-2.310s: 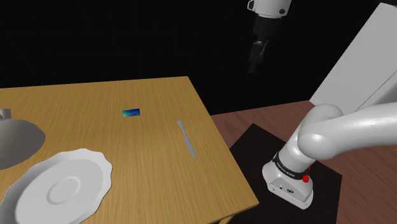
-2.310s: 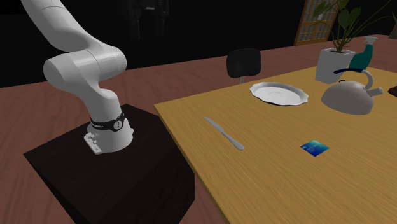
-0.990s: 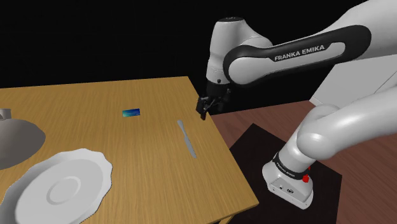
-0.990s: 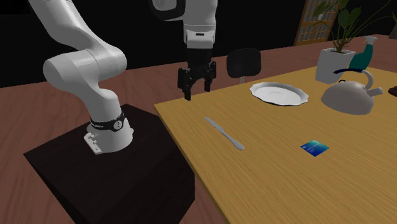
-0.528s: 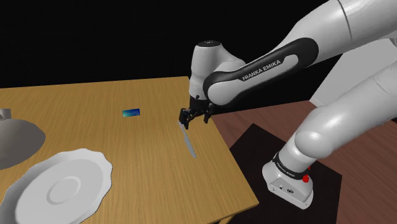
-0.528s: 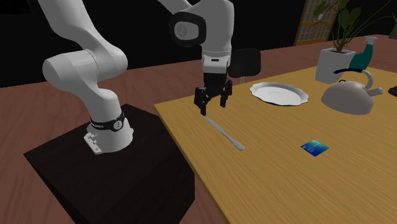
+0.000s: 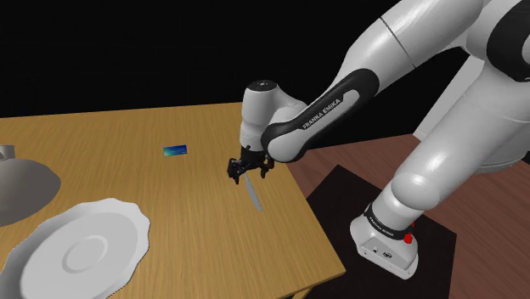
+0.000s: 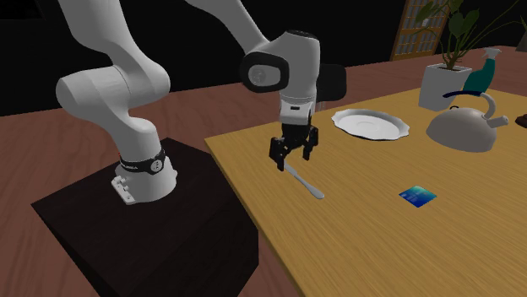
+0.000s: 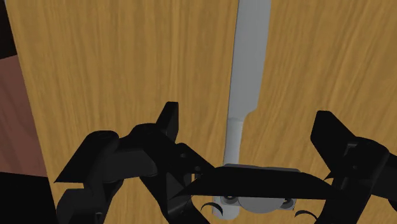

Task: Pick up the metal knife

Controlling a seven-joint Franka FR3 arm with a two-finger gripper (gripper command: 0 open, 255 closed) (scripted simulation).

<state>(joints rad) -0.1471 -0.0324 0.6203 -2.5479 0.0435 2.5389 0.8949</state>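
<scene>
The all-black two-finger gripper (image 9: 248,117), fingers spread, straddles the flat grey metal knife (image 9: 253,51) near the wooden table's (image 7: 102,140) stand-side edge.

The white arm (image 7: 316,109) reaches from its base on the dark stand (image 7: 330,200) at the lower right up and over to the wooden table (image 7: 127,174), where the black gripper (image 7: 248,176) hangs low over the far end of the grey knife (image 7: 254,196), its fingers spread apart on either side of it. The knife lies flat near the table's right edge, a small blue card (image 7: 175,150) sits to its left, and a white scalloped plate (image 7: 85,251) and a grey domed vessel (image 7: 21,188) stand at the lower left. A black area lies behind the table.
</scene>
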